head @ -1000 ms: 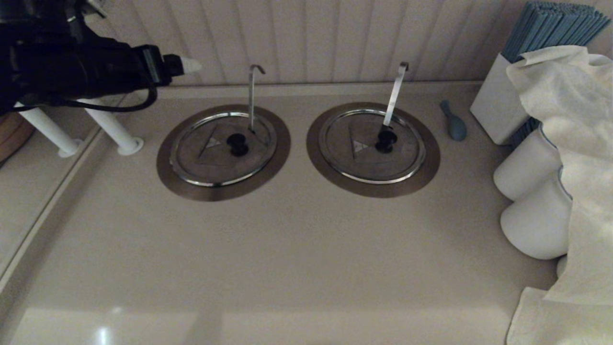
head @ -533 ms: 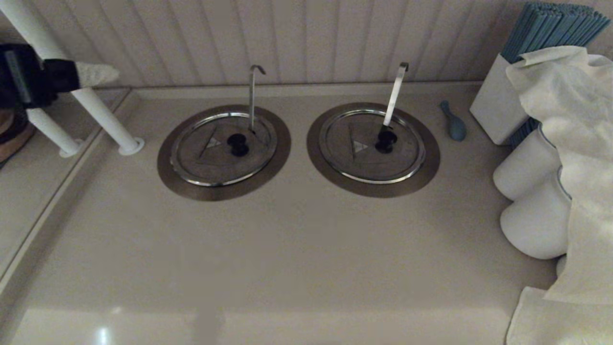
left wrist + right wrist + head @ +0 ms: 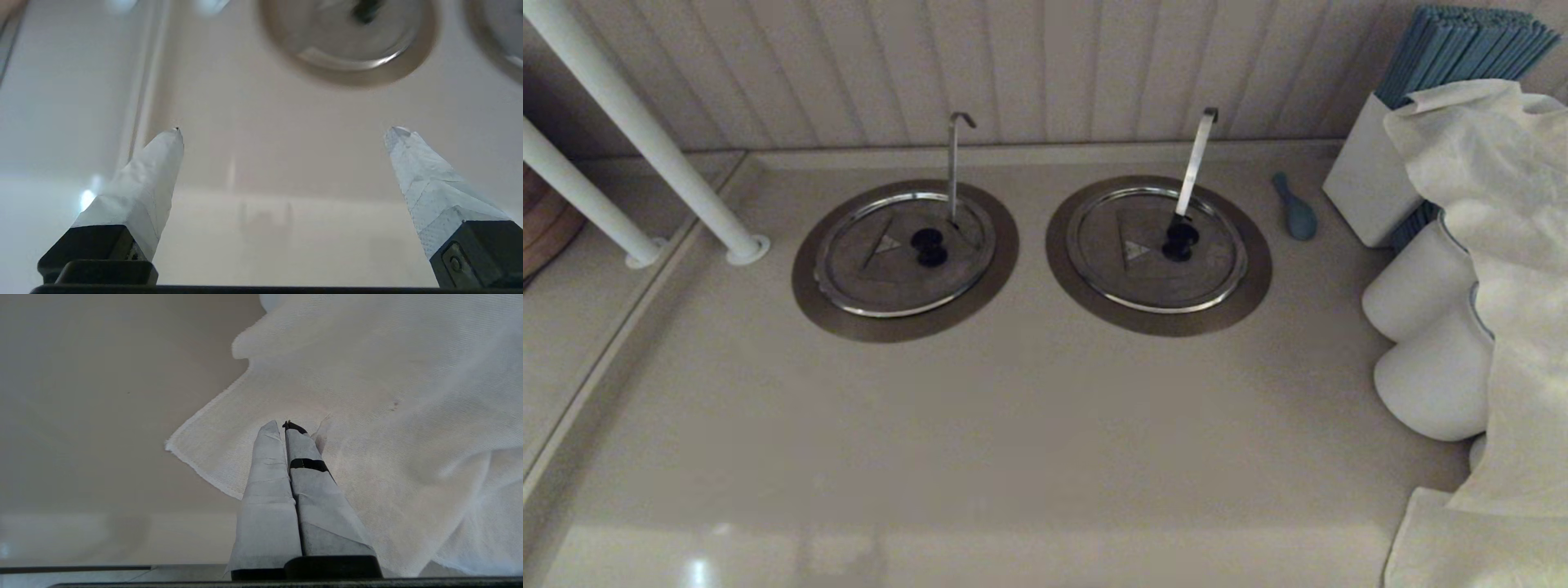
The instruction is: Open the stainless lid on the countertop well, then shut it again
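Observation:
The stainless lid (image 3: 882,261) lies flat and shut on the left countertop well, whose brownish collar (image 3: 810,304) rings it. It has a black knob (image 3: 929,246), and a thin grey hooked handle (image 3: 952,163) rises at its notch. Neither arm shows in the head view. In the left wrist view my left gripper (image 3: 286,130) hangs open over bare counter, well short of the collar (image 3: 355,77) and the lid (image 3: 327,36), with nothing between its fingers. My right gripper (image 3: 281,424) is shut and empty above a white cloth (image 3: 388,416).
The twin lid (image 3: 1111,261) with its broad bright handle (image 3: 1197,159) sits to the right. Two white posts (image 3: 645,139) stand at the far left. A blue spoon (image 3: 1296,208), a white box of blue sticks (image 3: 1372,180), white jars (image 3: 1421,286) and draped cloth (image 3: 1503,245) crowd the right side.
My left arm has drawn back to the left and left the head view. The lid and both wells have not moved.

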{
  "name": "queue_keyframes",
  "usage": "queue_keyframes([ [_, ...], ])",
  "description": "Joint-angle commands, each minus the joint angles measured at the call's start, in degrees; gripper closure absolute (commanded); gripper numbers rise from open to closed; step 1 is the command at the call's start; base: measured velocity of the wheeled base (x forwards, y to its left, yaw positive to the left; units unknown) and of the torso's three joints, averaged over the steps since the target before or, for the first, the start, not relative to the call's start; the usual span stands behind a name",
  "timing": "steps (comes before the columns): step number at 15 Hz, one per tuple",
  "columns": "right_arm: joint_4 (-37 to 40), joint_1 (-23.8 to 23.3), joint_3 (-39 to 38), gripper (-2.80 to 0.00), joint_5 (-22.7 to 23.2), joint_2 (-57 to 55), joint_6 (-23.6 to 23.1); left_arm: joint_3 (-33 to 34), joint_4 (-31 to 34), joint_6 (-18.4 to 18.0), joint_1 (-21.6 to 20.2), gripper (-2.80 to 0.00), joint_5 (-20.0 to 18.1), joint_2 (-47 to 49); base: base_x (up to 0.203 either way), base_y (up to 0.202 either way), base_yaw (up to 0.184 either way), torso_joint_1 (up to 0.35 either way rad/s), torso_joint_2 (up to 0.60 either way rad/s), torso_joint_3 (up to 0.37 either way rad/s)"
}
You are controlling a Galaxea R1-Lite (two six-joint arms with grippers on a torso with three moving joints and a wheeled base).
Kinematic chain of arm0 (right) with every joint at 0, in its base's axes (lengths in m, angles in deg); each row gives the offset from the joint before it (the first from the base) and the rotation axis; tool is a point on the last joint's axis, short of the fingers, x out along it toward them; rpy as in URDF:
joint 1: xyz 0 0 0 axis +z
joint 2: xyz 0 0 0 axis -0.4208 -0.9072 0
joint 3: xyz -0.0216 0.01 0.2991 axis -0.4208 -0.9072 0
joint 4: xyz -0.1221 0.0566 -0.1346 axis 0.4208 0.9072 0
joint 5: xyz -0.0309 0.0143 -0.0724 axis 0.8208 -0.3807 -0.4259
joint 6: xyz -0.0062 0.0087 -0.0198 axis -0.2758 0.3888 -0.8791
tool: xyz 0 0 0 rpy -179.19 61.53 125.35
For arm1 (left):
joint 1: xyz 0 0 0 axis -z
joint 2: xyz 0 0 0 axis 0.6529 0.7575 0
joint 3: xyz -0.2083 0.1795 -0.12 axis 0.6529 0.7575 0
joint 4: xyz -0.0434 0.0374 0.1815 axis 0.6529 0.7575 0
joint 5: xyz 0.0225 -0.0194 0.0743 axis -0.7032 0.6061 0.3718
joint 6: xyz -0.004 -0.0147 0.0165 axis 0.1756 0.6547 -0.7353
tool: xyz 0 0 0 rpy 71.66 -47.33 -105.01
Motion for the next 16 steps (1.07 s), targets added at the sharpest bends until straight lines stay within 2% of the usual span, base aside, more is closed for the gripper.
queue_keyframes([
  [1, 0.0, 0.0, 0.0, 0.0, 0.0, 0.0, 0.0, 2.1, 2.4, 1.3, -0.5, -2.8, 1.1, -9.1, 0.0, 0.0, 0.0, 0.0, 0.0, 0.0],
  [2, 0.0, 0.0, 0.0, 0.0, 0.0, 0.0, 0.0, 2.8, 3.2, 1.4, -0.5, -2.8, 0.9, -11.9, 0.0, 0.0, 0.0, 0.0, 0.0, 0.0],
  [4, 0.0, 0.0, 0.0, 0.0, 0.0, 0.0, 0.0, 4.6, 4.4, -1.1, -0.5, -2.8, -2.2, -15.7, 0.0, 0.0, 0.0, 0.0, 0.0, 0.0],
  [5, 0.0, 0.0, 0.0, 0.0, 0.0, 0.0, 0.0, 6.0, 5.3, -2.4, -0.6, 0.0, -2.9, -17.4, 0.0, 0.0, 0.0, 0.0, 0.0, 0.0],
  [10, 0.0, 0.0, 0.0, 0.0, 0.0, 0.0, 0.0, 13.5, 7.6, -4.8, -1.4, 0.0, -5.2, -27.7, 0.0, 0.0, 0.0, 0.0, 0.0, 0.0],
  [11, 0.0, 0.0, 0.0, 0.0, 0.0, 0.0, 0.0, 14.4, 7.7, -5.6, -1.6, 0.0, -6.9, -29.2, 0.0, 0.0, 0.0, 0.0, 0.0, 0.0],
  [13, 0.0, 0.0, 0.0, 0.0, 0.0, 0.0, 0.0, 18.1, 7.7, -9.7, -1.8, 0.0, -12.5, -33.8, 0.0, 0.0, 0.0, 0.0, 0.0, 0.0],
  [14, 0.0, 0.0, 0.0, 0.0, 0.0, 0.0, 0.0, 21.3, 7.6, -12.8, -1.9, 0.0, -13.9, -36.6, 0.0, 0.0, 0.0, 0.0, 0.0, 0.0],
  [15, 0.0, 0.0, 0.0, 0.0, 0.0, 0.0, 0.0, 24.3, 7.5, -14.5, -2.0, 0.0, -14.1, -37.6, 0.0, 0.0, 0.0, 0.0, 0.0, 0.0],
  [16, 0.0, 0.0, 0.0, 0.0, 0.0, 0.0, 0.0, 25.7, 7.3, -12.2, -2.0, 0.0, -12.4, -37.9, 0.0, 0.0, 0.0, 0.0, 0.0, 0.0],
])
